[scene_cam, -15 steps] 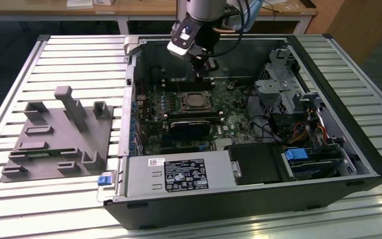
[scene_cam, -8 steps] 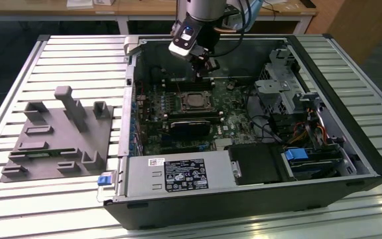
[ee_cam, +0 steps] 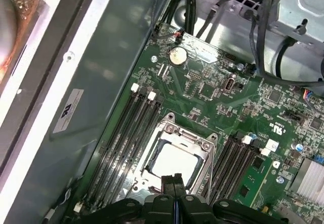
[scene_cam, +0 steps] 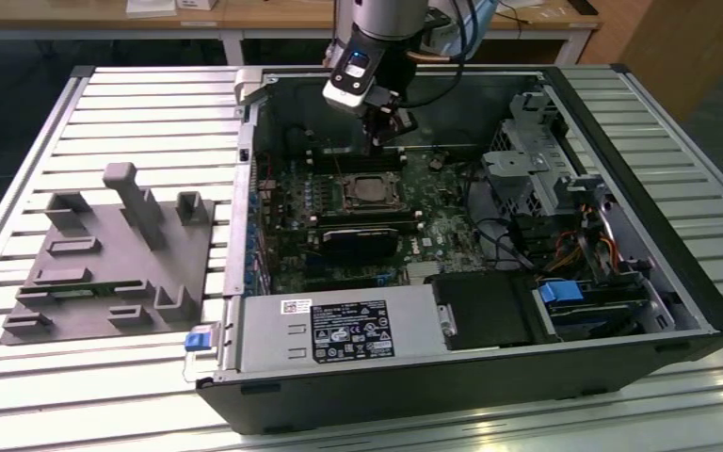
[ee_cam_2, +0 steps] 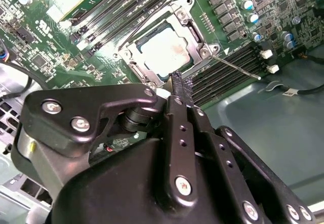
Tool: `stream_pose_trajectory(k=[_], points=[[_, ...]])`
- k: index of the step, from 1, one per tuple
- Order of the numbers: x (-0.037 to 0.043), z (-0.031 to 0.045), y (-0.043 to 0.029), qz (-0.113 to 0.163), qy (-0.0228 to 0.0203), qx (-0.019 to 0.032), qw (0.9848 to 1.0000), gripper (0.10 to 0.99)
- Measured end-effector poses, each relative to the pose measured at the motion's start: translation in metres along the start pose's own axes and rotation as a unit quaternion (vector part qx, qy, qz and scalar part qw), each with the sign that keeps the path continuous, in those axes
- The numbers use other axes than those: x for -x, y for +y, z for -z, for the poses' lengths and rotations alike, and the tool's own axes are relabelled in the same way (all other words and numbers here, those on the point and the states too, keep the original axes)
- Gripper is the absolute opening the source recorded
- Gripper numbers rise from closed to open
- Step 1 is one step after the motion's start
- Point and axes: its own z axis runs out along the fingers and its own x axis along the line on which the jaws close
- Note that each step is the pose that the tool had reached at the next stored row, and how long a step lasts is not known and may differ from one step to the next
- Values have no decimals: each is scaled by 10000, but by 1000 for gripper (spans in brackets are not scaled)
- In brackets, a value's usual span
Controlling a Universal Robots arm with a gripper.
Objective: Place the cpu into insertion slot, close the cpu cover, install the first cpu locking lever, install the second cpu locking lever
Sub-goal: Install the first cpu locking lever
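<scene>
Exterior view: the gripper [scene_cam: 384, 139] hung inside the open computer case [scene_cam: 663, 235], above the far part of the motherboard [scene_cam: 443, 221]. One cpu [scene_cam: 369, 193] sat in the insertion slot [scene_cam: 349, 179], though frame detail was hard to make out. One grey fixture [scene_cam: 98, 254] lay on the slatted table [scene_cam: 35, 122], at the exterior view's left.

Second wrist view: the gripper's body hid the near board. Its two fingers [ee_cam_2: 181, 84] were pressed together, gripping nothing, with the tips just beside the cpu cover [ee_cam_2: 198, 37]. The cover lay flat around the cpu. One locking lever [ee_cam_2: 238, 66] stuck out over the memory slots [ee_cam_2: 228, 69].

First wrist view: the fingertips cut off the cover's near edge. Two memory banks flanked the socket, and there was one coin cell [ee_cam: 177, 56].
</scene>
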Motion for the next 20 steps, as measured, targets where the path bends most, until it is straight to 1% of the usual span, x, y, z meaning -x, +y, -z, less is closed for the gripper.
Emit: stream_pose_trajectory(k=[6,13,17,20], points=[[0,0,0,155,0,-2,9999,118],[0,0,0,389,-1,2,9992,118],[0,0,-1,569,-3,5,9984,118],[0,0,-2,773,-3,3,9970,118]])
